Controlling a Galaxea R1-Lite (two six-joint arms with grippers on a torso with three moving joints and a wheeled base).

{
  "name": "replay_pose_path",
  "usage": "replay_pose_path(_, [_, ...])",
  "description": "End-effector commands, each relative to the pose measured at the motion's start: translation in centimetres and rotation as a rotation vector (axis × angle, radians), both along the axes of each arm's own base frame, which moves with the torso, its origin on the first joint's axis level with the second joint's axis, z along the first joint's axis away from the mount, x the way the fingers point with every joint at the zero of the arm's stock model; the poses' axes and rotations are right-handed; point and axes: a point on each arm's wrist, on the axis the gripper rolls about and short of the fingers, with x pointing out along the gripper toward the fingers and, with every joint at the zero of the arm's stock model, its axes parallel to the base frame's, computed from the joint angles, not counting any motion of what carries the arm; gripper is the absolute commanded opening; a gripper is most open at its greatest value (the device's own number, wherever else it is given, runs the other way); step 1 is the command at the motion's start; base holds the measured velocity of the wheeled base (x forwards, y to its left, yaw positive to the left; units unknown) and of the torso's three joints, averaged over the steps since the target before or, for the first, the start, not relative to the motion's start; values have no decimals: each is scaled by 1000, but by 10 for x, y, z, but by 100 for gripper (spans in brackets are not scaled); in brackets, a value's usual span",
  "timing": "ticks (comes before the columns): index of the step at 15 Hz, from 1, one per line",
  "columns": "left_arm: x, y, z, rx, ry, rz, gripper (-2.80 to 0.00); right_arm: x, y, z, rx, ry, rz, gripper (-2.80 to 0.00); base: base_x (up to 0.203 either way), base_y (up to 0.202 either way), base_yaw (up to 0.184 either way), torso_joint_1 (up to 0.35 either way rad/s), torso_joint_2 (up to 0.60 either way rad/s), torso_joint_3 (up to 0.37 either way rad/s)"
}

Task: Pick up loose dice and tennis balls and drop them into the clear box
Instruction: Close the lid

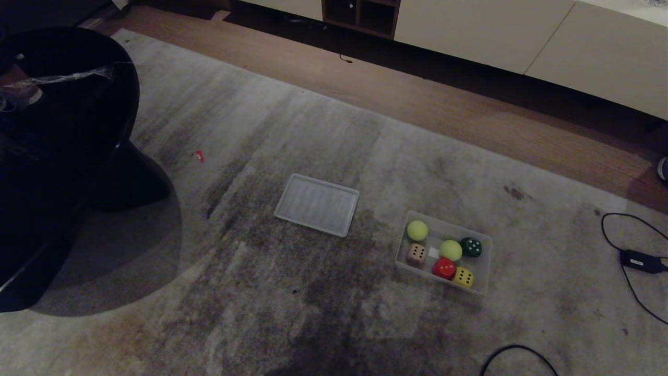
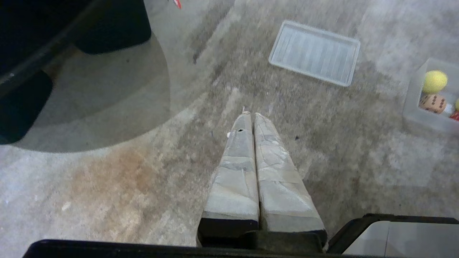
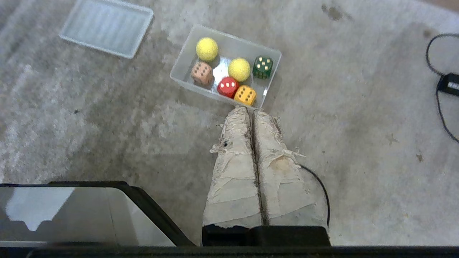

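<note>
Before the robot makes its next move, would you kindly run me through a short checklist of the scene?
1. All four dice inside the clear box: ok.
2. Both tennis balls inside it: ok.
3. No dice or balls loose on the carpet: ok in these views.
4. Left end effector shut, empty: ok.
5. Right end effector shut, empty: ok.
6. Lid fitted on box: not ok, it lies apart on the carpet.

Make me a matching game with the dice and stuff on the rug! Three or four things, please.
Things:
1. red die
2. dark green die
3. ribbed lid
4. beige-pink die

Places:
A. flat on the rug, outside the clear box
B. in the box, touching the yellow die
C. in the box, below the corner tennis ball
D. in the box, by the top right corner

Pairs: 1-B, 2-D, 3-A, 4-C
</note>
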Motion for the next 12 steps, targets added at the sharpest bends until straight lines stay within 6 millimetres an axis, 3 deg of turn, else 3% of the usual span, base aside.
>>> replay_pose_path(1, [0,0,0,0,2,0,-280,0,0,0,0,2,1,-280,0,0,0,2,2,207])
replay_pose_path(8, [0,0,0,8,4,-5,-280,0,0,0,1,3,-3,-280,0,0,0,2,1,107])
replay_pose_path(12, [0,0,0,9,4,-5,-280,0,0,0,1,3,-3,-280,0,0,0,24,-161,-113])
